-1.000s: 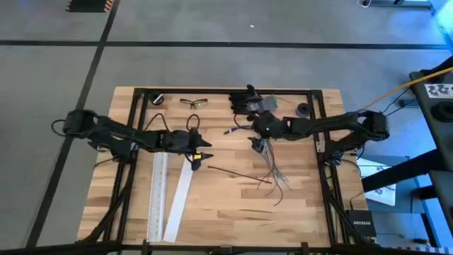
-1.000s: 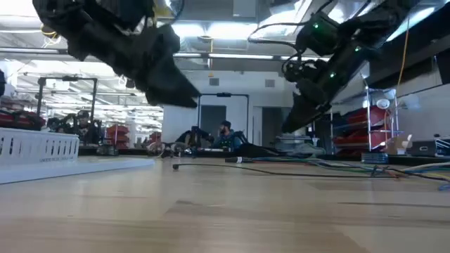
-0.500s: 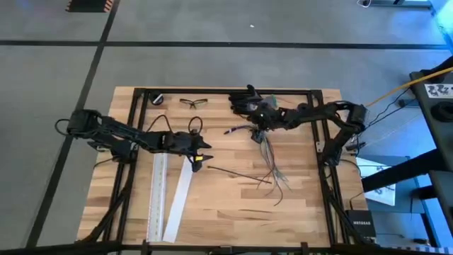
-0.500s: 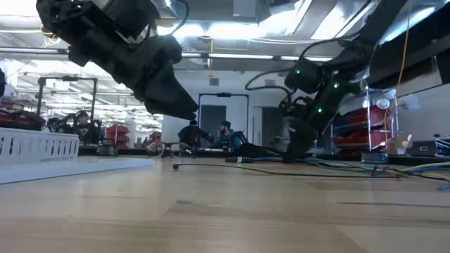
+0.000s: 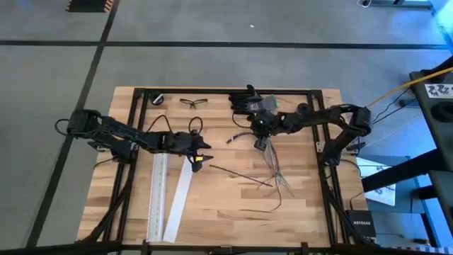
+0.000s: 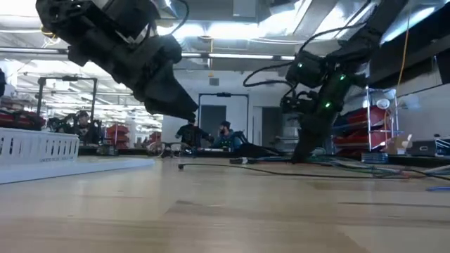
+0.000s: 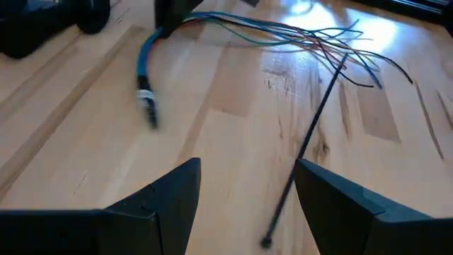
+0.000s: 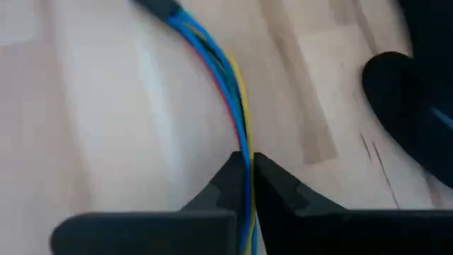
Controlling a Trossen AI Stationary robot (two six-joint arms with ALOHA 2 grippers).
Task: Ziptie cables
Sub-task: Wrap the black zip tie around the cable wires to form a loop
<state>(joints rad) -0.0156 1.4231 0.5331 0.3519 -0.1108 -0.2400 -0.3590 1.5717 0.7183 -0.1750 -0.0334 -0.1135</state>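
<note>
The cables [image 5: 272, 164] fan out toward 6 o'clock from the table's [image 5: 233, 212] centre-right, loose ends splayed on the wood, a thin black ziptie [image 5: 239, 175] lying just to their 9 o'clock. At the bundle's 12 o'clock end the right gripper [image 5: 260, 144] has its fingers pinched tight on the wires (blue, yellow and red strands run between its tips in the right wrist view). At 9 o'clock, above the white strips [image 5: 168, 198], the left gripper [image 5: 205, 154] hangs with fingers spread wide, holding nothing. Glasses [image 5: 194, 103] lie at the far edge.
</note>
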